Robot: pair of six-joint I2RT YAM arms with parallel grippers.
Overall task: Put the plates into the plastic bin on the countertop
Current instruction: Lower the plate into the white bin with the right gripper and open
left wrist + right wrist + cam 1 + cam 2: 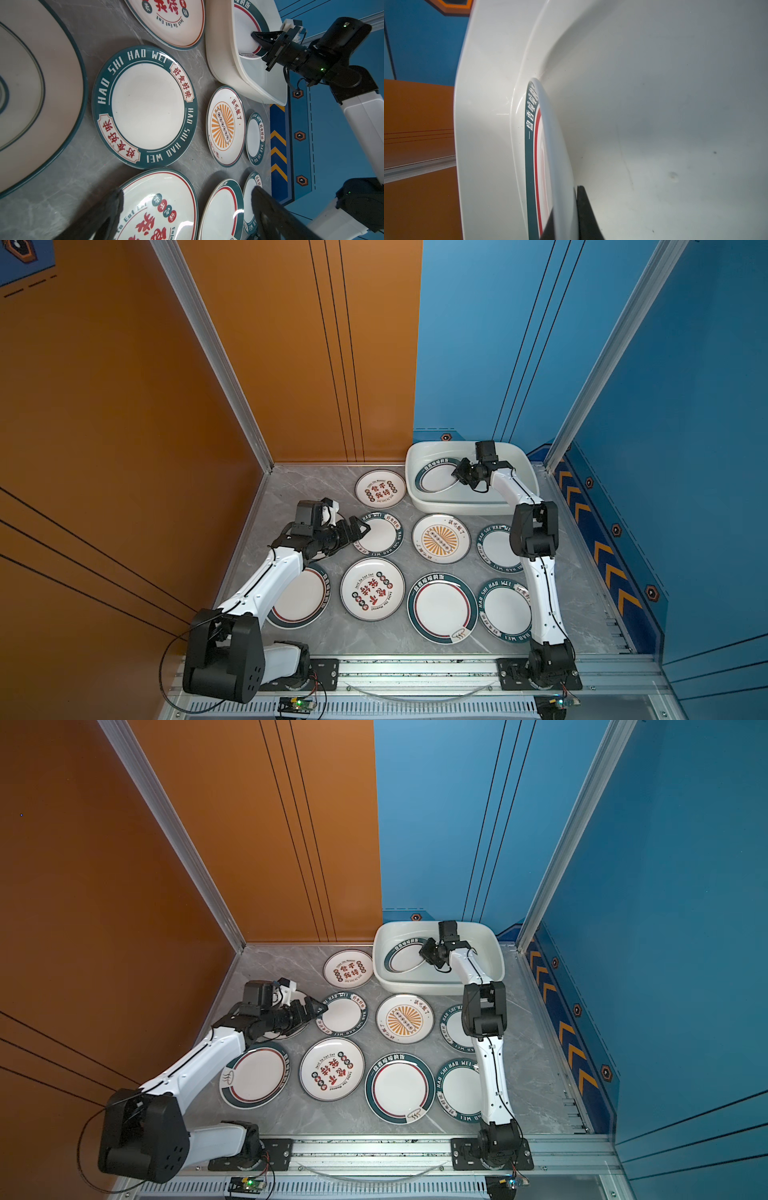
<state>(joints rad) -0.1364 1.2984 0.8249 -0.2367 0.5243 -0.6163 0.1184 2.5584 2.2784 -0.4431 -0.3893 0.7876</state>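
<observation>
The white plastic bin (517,472) stands at the back right of the grey countertop (291,489). Inside it my right gripper (457,475) (566,203) is shut on the rim of a green-rimmed plate (434,483) (550,135). That plate is tilted, and its far edge rests by the bin's left wall. Several plates lie flat on the countertop, among them a red-character plate (380,488) and an orange sunburst plate (441,538). My left gripper (363,529) (187,191) hangs open and empty at the left edge of a green-rimmed lettered plate (382,536) (147,106).
The right arm's links (534,531) pass over the two small green-rimmed plates (496,547) on the right. The left forearm covers part of a large plate (299,597). An orange wall stands on the left and a blue wall (623,531) on the right. An aluminium rail (415,668) runs along the front.
</observation>
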